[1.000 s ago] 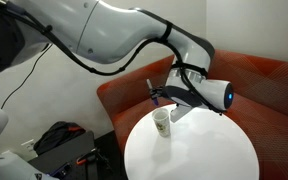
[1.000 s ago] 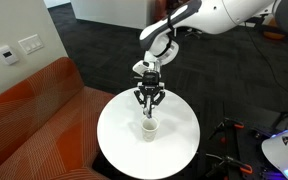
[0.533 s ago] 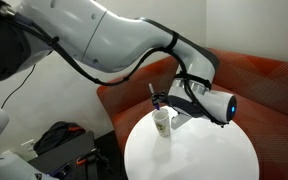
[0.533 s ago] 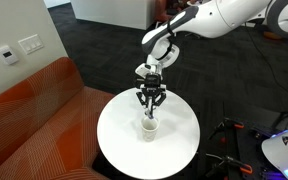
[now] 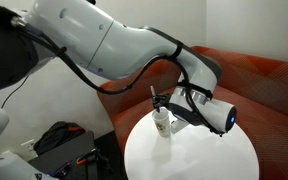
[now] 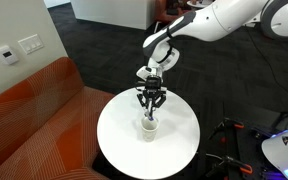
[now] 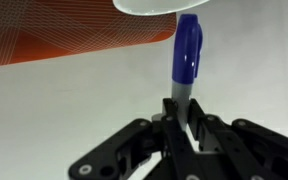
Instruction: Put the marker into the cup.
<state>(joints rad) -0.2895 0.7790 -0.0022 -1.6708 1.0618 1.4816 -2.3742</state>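
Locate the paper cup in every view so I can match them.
Exterior view: the cup stands left of centre, on the left part of the table.
Exterior view: the cup is at picture centre, directly below the gripper.
Wrist view: only its white edge shows, at the top, above the marker.
Shared landmark: the orange sofa.
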